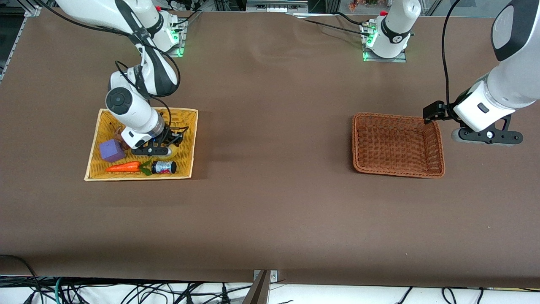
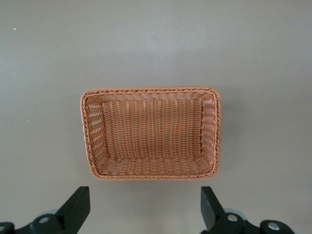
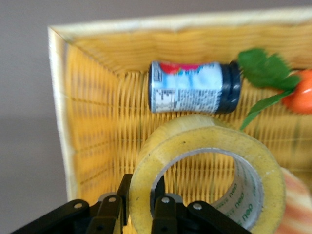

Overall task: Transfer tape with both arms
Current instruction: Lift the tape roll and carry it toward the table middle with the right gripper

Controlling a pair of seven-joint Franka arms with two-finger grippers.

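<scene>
The tape (image 3: pixel 195 139), a yellowish translucent roll, is level inside the yellow basket (image 3: pixel 92 122). My right gripper (image 3: pixel 141 195) is shut on its wall, one finger outside the ring and one inside the hollow. In the front view the right gripper (image 1: pixel 162 145) is down in the yellow basket (image 1: pixel 190 139) and hides most of the tape. My left gripper (image 1: pixel 487 136) is open and empty, up over the table beside the brown basket (image 1: pixel 396 115) at the left arm's end. The left wrist view shows its open fingers (image 2: pixel 78 207) and the brown basket (image 2: pixel 146 90), which holds nothing.
The yellow basket also holds a purple cube (image 1: pixel 112 150), a toy carrot (image 1: pixel 124 167) and a small dark-capped jar (image 1: pixel 164 167). The jar (image 3: pixel 192 87) and carrot (image 3: pixel 302 90) lie just past the tape. An orange-striped piece (image 3: pixel 297 204) touches the roll.
</scene>
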